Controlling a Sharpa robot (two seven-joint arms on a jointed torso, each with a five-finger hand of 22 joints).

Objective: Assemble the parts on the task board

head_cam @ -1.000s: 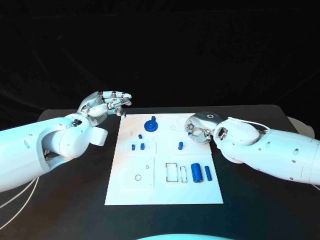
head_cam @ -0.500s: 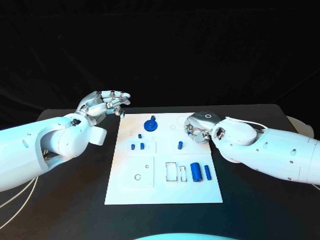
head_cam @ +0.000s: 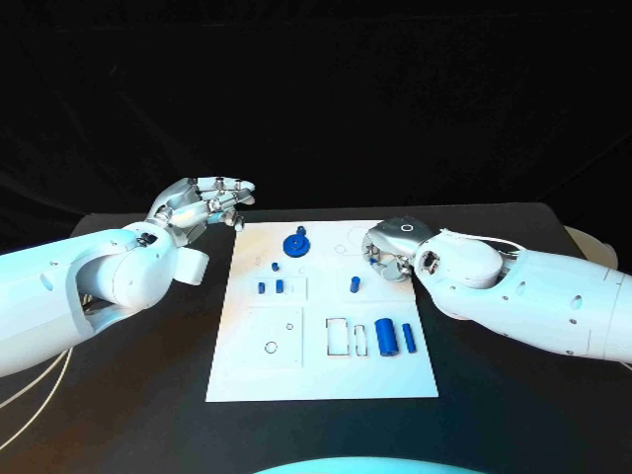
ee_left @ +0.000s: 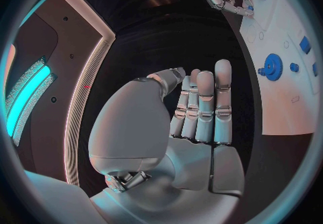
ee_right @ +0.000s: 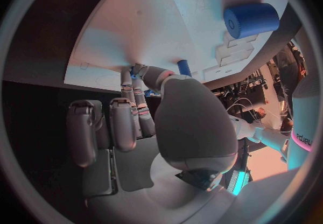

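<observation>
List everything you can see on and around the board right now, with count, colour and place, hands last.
table: one, black, under everything.
task board: one, white, middle of the table.
gear-shaped part: one, blue, far end of the board.
small pegs: three, blue, left part of the board, in front of the gear.
single peg: one, blue, mid-board, just near the right hand.
large cylinder: one, blue, near right part of the board.
thin rod: one, blue, right beside the large cylinder.
left hand: silver, off the board's far left corner, holding nothing.
right hand: silver, over the board's far right part; whether it holds anything cannot be told.
</observation>
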